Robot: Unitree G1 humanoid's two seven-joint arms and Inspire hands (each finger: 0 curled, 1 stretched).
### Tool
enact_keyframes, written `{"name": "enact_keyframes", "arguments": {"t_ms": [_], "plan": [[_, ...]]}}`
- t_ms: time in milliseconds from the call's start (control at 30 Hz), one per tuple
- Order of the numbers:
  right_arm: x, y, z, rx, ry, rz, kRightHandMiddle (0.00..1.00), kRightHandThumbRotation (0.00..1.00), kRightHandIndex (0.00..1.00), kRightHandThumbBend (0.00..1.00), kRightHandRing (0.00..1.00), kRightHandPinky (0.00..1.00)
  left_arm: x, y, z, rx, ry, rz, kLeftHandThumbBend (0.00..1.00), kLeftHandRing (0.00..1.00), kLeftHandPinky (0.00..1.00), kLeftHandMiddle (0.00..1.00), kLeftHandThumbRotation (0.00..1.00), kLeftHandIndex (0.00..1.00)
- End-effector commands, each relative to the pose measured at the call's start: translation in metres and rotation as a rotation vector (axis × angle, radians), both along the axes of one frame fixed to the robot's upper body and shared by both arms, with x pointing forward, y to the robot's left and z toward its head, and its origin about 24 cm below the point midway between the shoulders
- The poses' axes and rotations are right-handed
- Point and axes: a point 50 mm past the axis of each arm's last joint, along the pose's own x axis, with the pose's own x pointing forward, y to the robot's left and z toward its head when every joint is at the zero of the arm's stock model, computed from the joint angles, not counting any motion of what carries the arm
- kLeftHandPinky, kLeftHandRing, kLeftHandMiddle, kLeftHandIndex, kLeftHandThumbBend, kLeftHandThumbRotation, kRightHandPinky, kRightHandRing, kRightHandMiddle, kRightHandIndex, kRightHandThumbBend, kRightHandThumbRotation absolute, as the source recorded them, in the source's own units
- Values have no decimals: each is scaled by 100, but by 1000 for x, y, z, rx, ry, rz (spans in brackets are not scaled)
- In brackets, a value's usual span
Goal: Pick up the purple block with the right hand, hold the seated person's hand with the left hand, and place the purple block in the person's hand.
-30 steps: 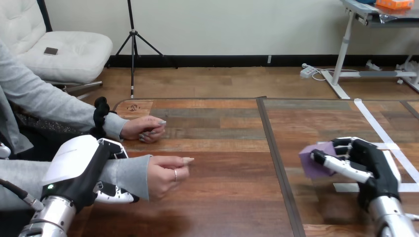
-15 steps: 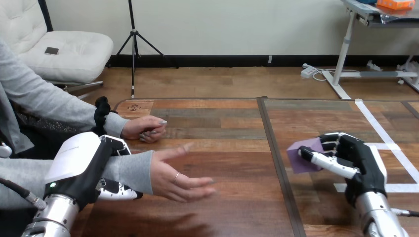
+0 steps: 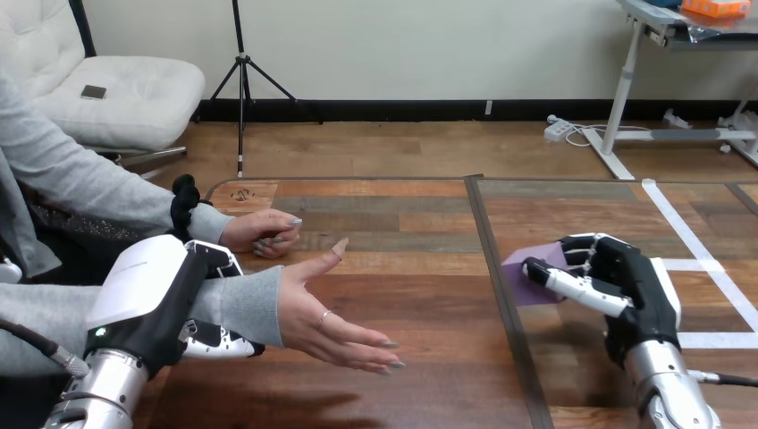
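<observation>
While the left hand (image 3: 156, 299) clasps the person's wrist (image 3: 243, 304), the right hand (image 3: 636, 286), clamped on the purple block (image 3: 526, 279), should cross low to the open hand (image 3: 324, 317).

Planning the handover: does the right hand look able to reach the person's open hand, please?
Probably yes: only bare table lies between the right hand, holding the purple block, and the person's open hand.

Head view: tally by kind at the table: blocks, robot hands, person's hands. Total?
Purple block: 1
Robot hands: 2, left hand and right hand
Person's hands: 2, nearer hand and farther hand
Total: 5
</observation>
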Motion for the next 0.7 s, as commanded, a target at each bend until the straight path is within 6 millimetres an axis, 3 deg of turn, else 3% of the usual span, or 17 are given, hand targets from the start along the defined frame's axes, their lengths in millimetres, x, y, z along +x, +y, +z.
{"name": "enact_keyframes", "arguments": {"t_ms": [0,667], "plan": [[34,15,41,25,-163,36,41,0,40,93,37,32,24,-24,49,-89,-229,-99,78,29,24,34,0,35],[38,35,42,1,-173,79,40,0,40,93,36,31,30,-34,50,-93,-236,-133,80,29,23,33,0,34]]}}
